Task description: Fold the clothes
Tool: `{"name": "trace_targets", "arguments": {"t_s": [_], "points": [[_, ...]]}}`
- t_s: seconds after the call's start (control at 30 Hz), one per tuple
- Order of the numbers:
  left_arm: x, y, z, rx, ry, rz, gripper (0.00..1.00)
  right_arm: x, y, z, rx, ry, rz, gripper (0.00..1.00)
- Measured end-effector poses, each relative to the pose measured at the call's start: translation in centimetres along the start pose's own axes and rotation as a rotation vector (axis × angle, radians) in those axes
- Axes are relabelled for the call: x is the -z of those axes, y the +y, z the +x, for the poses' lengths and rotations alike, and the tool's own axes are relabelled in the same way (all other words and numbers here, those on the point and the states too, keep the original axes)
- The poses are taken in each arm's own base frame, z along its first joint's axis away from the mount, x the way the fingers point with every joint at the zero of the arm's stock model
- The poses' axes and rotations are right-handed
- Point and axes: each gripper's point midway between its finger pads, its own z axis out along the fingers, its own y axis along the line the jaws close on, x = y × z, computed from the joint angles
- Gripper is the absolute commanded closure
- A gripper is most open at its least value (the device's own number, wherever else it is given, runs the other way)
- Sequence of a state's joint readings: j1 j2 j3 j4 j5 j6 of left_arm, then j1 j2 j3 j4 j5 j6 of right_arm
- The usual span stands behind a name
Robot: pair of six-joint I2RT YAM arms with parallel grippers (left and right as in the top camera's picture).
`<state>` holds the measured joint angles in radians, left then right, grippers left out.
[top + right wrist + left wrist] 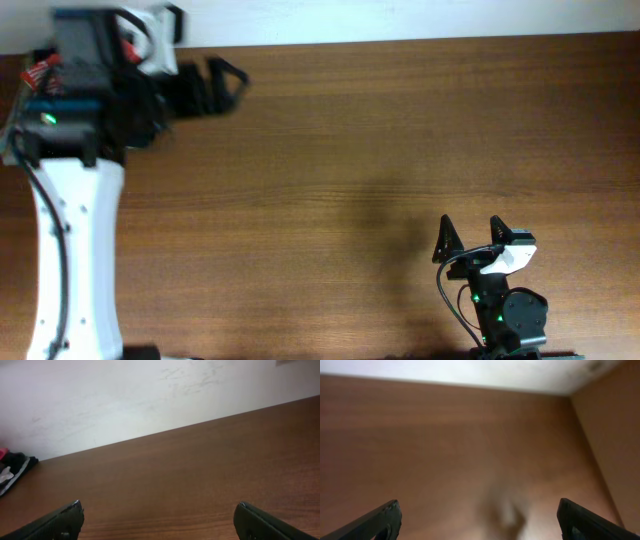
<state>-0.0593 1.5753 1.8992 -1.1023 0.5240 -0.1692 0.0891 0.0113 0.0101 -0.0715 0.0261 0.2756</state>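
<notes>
The clothes I could not place for certain: a red sliver [2,453] at the left edge of my right wrist view, touching a dark bundle [17,467] by the tabletop's far edge, was too small to tell.

My left arm [75,250] ran up the left side of the overhead view, and its wrist bent right along the far edge. My left tool [232,82] pointed right, blurred, with its fingers spread wide and nothing between them. My right arm [510,315] sat folded at the near edge. My right tool [471,228] pointed at the far edge, jaws likewise wide apart and holding nothing.

Brown wood tabletop [320,180] stretched between the two tools. A white wall [125,400] rose behind its far edge.
</notes>
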Motion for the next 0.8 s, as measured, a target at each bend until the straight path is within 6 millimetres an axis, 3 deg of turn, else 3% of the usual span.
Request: {"name": "trace_targets", "arguments": {"t_s": [0.1,0.27,0.43,0.6,0.8], "points": [[0.2,-2.4,2.6,-0.032,0.039,0.041,0.01,0.0,0.0,0.0,0.0,0.0,0.0,0.01],[2.8,-2.3,6.0,-0.025,0.026,0.03,0.01,0.0,0.0,0.0,0.0,0.0,0.0,0.01],[4.4,-0.2,10.6,-0.016,-0.023,-0.034,0.01,0.0,0.0,0.0,0.0,0.0,0.0,0.01],[5.5,2.6,10.2,-0.115,-0.301,-0.165,0.01,0.0,0.0,0.0,0.0,0.0,0.0,0.01],[7.0,5.3,12.2,-0.187,-0.597,-0.252,0.01,0.0,0.0,0.0,-0.001,0.0,0.0,0.01]]}}
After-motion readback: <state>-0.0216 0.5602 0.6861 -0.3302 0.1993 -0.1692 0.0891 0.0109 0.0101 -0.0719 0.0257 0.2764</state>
